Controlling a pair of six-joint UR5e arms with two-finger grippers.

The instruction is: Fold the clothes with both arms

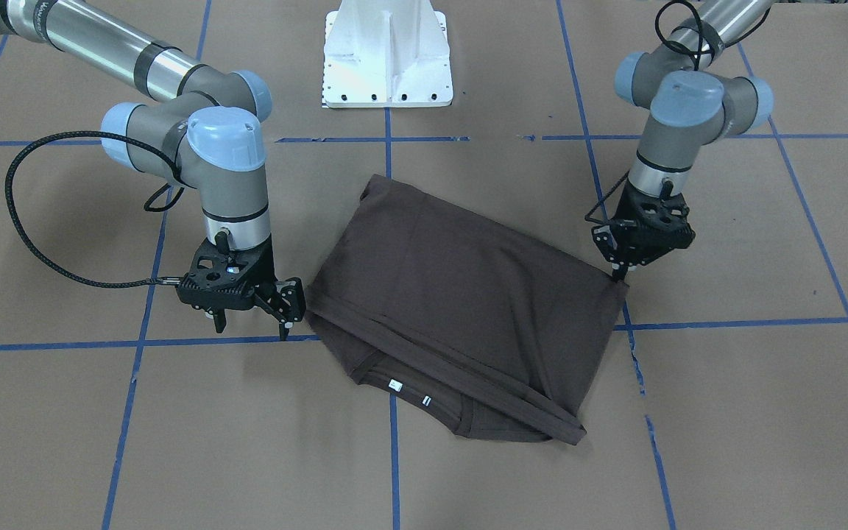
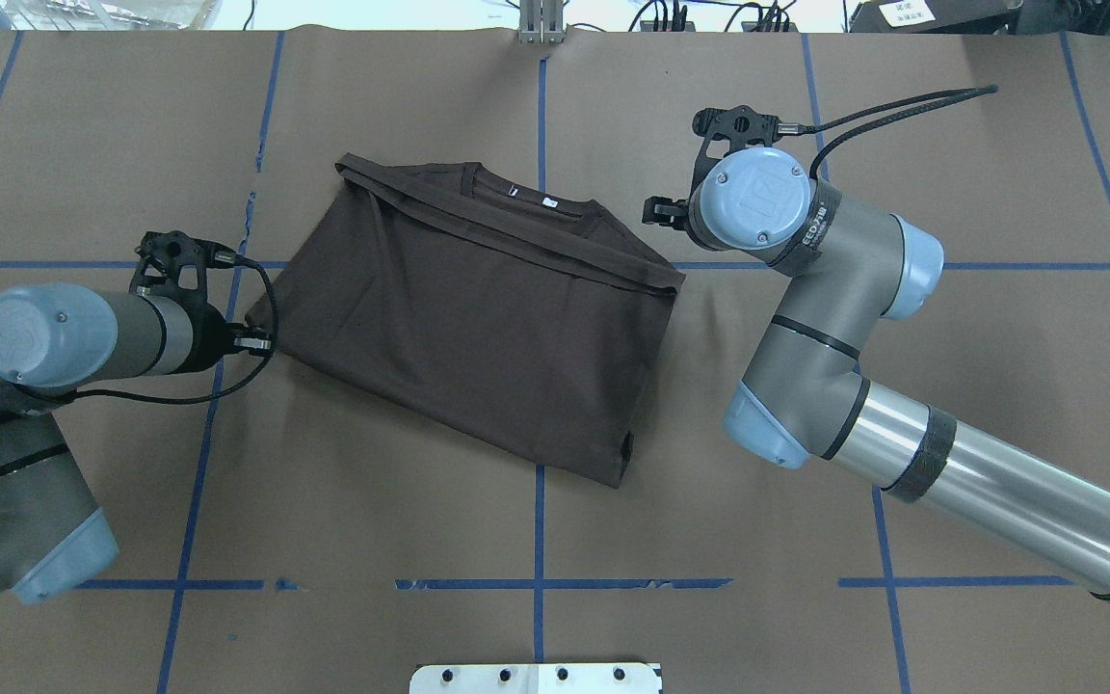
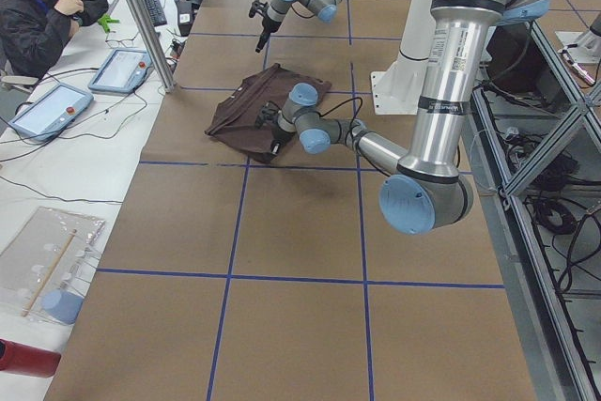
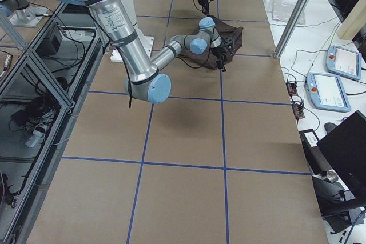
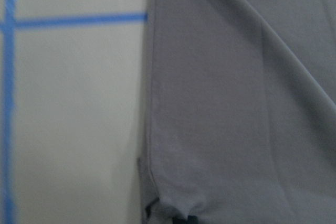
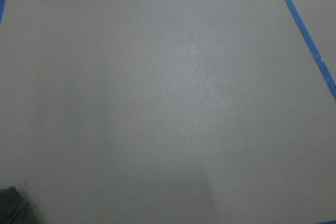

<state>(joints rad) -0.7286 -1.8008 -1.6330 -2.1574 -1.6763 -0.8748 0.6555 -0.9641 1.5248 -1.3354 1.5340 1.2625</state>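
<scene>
Where the front-facing camera looks down: one dark brown-grey T-shirt, folded flat on the brown paper table cover. Its ribbed collar, with two pale tags, lies at the edge farthest from the robot's base.

- **Handling:** thin knit, judged light and limp, likely to drag and wrinkle. Best pinched at corners or along a folded edge, both sides raised together.
- **Left gripper:** tip down, touching the shirt's corner. The fingers overlap from this angle and are clamped on cloth.
- **Right gripper:** jaws spread, holding nothing, just beside the opposite edge of the shirt.

Overhead: the shirt lies between both arms, askew to the blue tape grid. The left gripper sits against its side edge. The right gripper is near the collar-side corner, largely hidden under its own wrist.

Side views: grippers too small to judge.

Left wrist camera: the shirt's edge over paper, with a small pucker at the bottom; dark fingertips just show there.

Right wrist camera: bare paper, with a scrap of dark cloth in the lower-left corner.
</scene>
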